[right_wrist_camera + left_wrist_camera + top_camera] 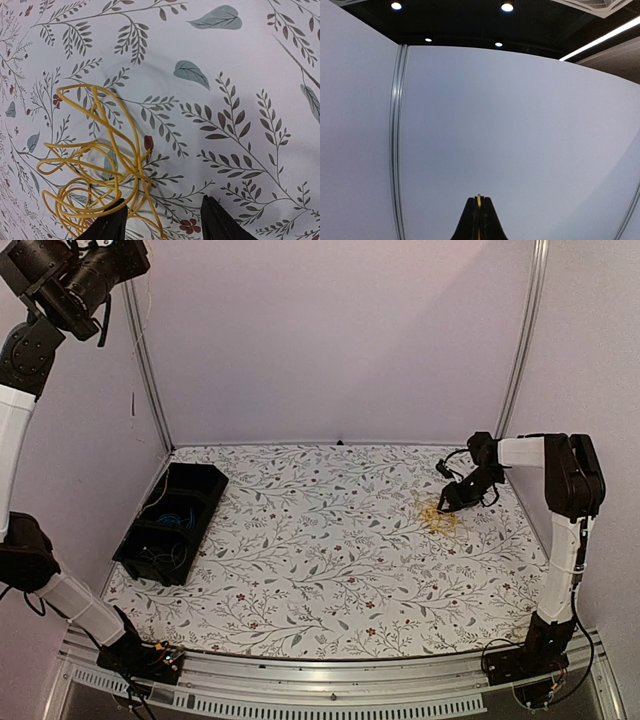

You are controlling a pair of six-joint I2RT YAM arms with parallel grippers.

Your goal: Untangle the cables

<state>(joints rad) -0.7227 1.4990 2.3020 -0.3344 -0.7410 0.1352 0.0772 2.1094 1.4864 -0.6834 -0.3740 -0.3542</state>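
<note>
1. Lying toward the far right corner of the floral-printed tabletop, the tangle of thin yellow cable is a heap of overlapping loops that cross one another in several places. It is not yet pulled apart.
2. The right gripper hangs low over the far side of that heap with its fingers spread. One yellow run passes between them, but nothing is pinched.
3. The left gripper is raised high above the left edge of the tabletop and aimed at the pale wall. Its fingers are pressed together on a thin yellow strand, which shows as a sliver in the seam. Whether that strand joins the heap cannot be told.
4. A black rectangular plastic bin by the left edge holds thin blue wires, well apart from the yellow heap.
5. By my reading, the blue wires look sorted away and one yellow strand seems drawn out, so the work is partly done. What remains is loosening the yellow loops and setting down the lifted strand.
</note>
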